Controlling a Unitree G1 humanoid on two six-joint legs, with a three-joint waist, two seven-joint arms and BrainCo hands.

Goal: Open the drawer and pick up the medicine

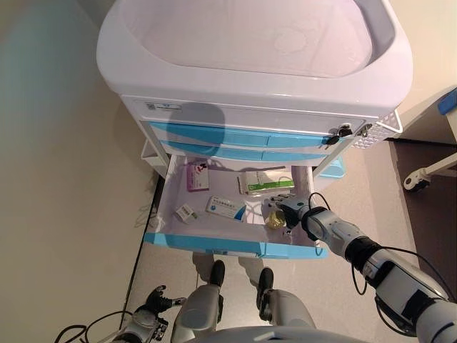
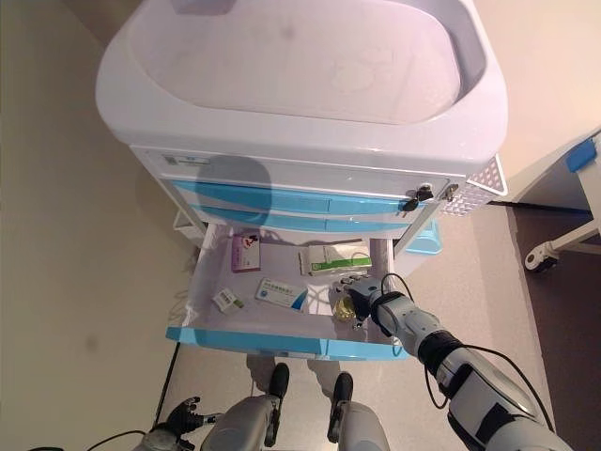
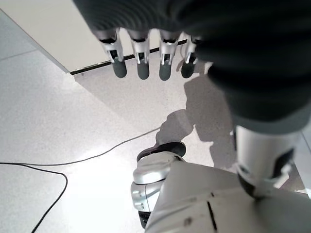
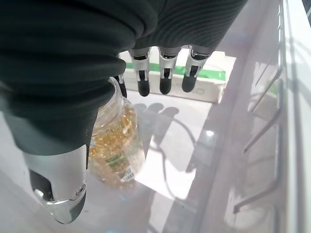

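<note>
The cart's bottom drawer stands pulled out, with a blue front edge. Inside lie a clear bottle of yellow capsules, a green-and-white box, a blue-and-white box, a purple-and-white box and a small box. My right hand is inside the drawer at its right side, open, right over the bottle. In the right wrist view the bottle lies next to the thumb, and the fingers point down past the near edge of the green-and-white box. My left hand hangs low, open and empty.
The white cart has a tray top and two closed blue drawers above the open one. A wheeled stand's caster is on the floor at the right. A wall runs along the left.
</note>
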